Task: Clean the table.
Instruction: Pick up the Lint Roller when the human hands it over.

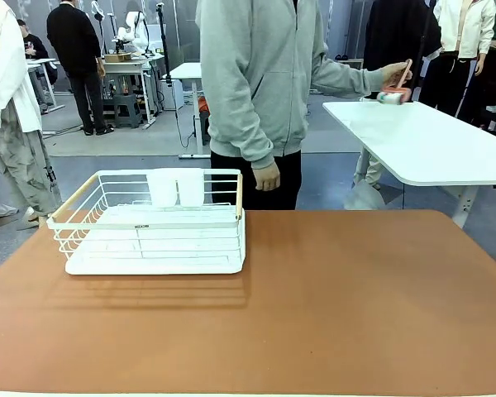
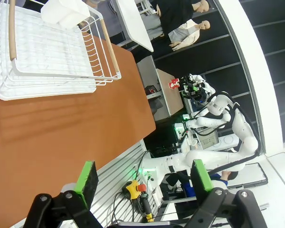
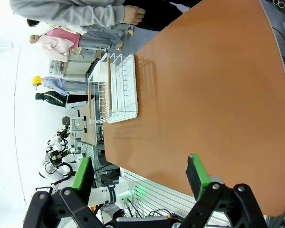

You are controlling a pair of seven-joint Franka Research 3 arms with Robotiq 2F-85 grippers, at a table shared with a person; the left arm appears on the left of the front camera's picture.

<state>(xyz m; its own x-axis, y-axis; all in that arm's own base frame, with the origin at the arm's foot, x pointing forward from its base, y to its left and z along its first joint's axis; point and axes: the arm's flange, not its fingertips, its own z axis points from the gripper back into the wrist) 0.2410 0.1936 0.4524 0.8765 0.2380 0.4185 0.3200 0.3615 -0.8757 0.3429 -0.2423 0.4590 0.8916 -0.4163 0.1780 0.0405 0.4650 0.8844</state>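
The table [image 1: 331, 306] has a bare reddish-brown top with a thin pale front edge. In the left wrist view my left gripper [image 2: 143, 178] hangs open past the table's [image 2: 61, 128] edge, nothing between its green pads. In the right wrist view my right gripper [image 3: 138, 175] is open too, above the near edge of the table [image 3: 213, 95], and holds nothing. A person in a grey hoodie stands at the far side with one hand [image 1: 267, 175] hanging at the table's edge. Their other hand holds a small pink and white object [image 1: 394, 85] out to the right.
A white wire basket [image 1: 149, 240] with wooden handles stands at the far left of the table, with two white cups [image 1: 175, 187] at its back wall. The same basket [image 2: 47, 71] [image 3: 123, 90] appears in both wrist views. A smaller white-topped table [image 1: 430, 141] stands behind on the right.
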